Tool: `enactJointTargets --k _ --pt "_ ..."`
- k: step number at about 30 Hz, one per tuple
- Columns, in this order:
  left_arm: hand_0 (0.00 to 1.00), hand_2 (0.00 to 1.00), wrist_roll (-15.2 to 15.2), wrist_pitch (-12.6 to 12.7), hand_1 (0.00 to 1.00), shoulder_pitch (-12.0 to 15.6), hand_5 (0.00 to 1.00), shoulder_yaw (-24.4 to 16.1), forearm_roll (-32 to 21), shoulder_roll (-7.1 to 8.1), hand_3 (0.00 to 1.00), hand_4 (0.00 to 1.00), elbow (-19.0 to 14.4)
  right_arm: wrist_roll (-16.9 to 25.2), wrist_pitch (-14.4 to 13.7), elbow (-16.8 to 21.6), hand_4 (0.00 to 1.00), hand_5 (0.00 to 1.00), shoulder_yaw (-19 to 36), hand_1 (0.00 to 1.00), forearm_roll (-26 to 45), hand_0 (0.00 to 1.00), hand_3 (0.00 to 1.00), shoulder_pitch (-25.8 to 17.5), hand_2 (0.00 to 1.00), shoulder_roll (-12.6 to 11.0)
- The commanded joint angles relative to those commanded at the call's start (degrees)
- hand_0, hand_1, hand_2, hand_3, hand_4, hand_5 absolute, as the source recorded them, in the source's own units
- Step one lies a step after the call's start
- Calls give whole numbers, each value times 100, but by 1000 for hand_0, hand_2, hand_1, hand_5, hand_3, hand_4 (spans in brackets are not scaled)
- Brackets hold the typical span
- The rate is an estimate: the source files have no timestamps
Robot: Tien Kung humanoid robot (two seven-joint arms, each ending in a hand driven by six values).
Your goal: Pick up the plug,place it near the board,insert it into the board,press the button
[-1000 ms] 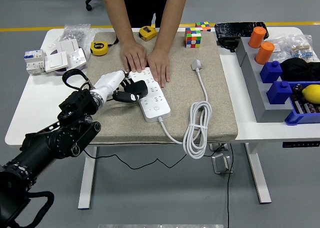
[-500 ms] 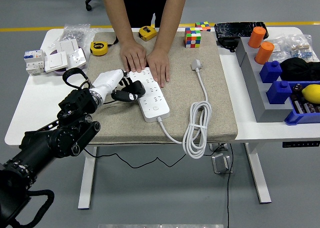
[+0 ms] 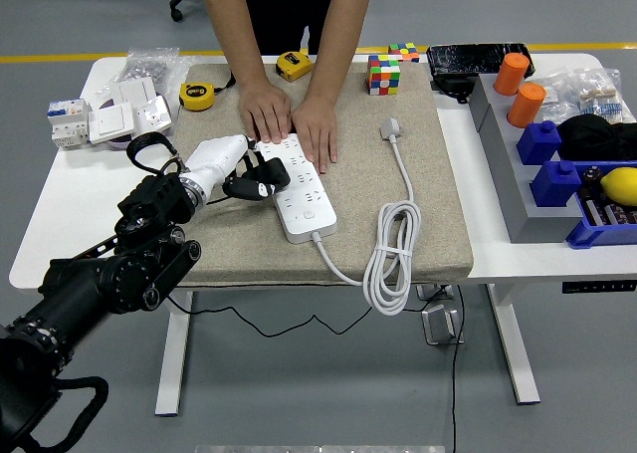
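The black plug (image 3: 267,181) sits at the left edge of the white power strip (image 3: 302,187), over its sockets, gripped in the fingers of the robot's left hand (image 3: 239,174). A person's 2 hands (image 3: 291,122) press flat on the strip's far end. The strip lies on a beige mat (image 3: 438,204) on the desk (image 3: 60,224).

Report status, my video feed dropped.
Left robot hand holding black plug on power strip. Person's hands pinning strip's far end. Right hand not visible.
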Motion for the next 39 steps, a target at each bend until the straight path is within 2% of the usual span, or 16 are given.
enactJointTargets --k 10,21,39 --pt "328 218 -35 -10 193 104 184 -43 -187 0 384 665 -50 5 -4 0 998 900 0 913 -9 968 857 -20 860 -3" --pt "328 218 -74 -12 193 178 186 -398 -313 0 382 663 -172 6 -5 0 998 903 4 913 0 968 857 -36 860 7" --pt "327 218 -100 -118 189 120 186 -391 -301 0 381 663 -179 3 -2 0 998 906 25 913 20 968 857 -18 860 16"
